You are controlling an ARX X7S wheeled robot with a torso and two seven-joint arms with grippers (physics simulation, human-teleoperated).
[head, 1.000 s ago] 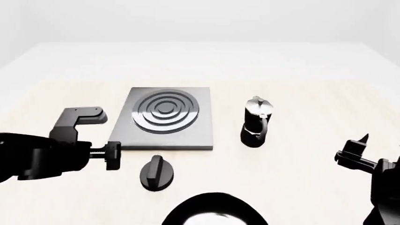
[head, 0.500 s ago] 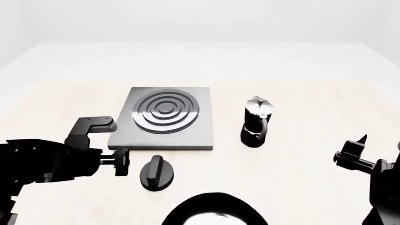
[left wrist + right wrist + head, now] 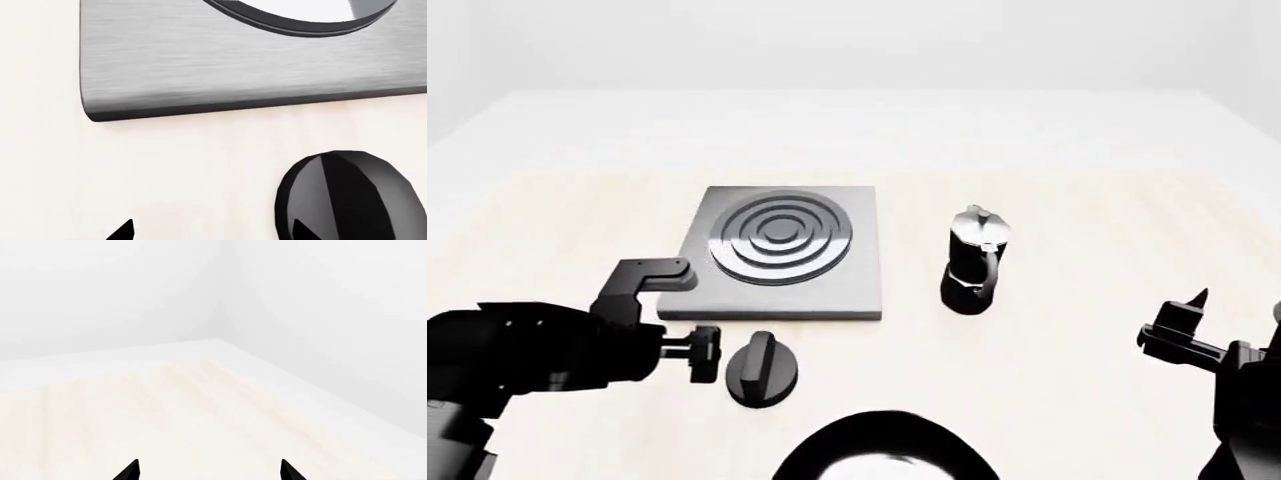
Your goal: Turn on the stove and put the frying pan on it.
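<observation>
The stove [image 3: 827,285] is a flat grey slab with a ringed burner [image 3: 781,237]. Its black round knob [image 3: 761,368] sits on the table just in front of the slab. My left gripper [image 3: 702,354] hovers just left of the knob, open. In the left wrist view the left gripper [image 3: 213,233] is spread wide, with the knob [image 3: 347,192] at one fingertip [image 3: 301,231] and the stove's edge [image 3: 233,70] beyond. The frying pan [image 3: 888,450], black with a pale inside, is cut off by the head view's bottom edge. My right gripper [image 3: 1182,325] is open at the far right, holding nothing.
A black moka pot [image 3: 974,262] with a silver lid stands right of the stove. The right gripper [image 3: 209,471] looks out over bare pale tabletop [image 3: 167,410] toward white walls.
My left arm has moved right and nearer, bringing its gripper from beside the stove's front left corner to just beside the knob. The right arm has hardly moved.
</observation>
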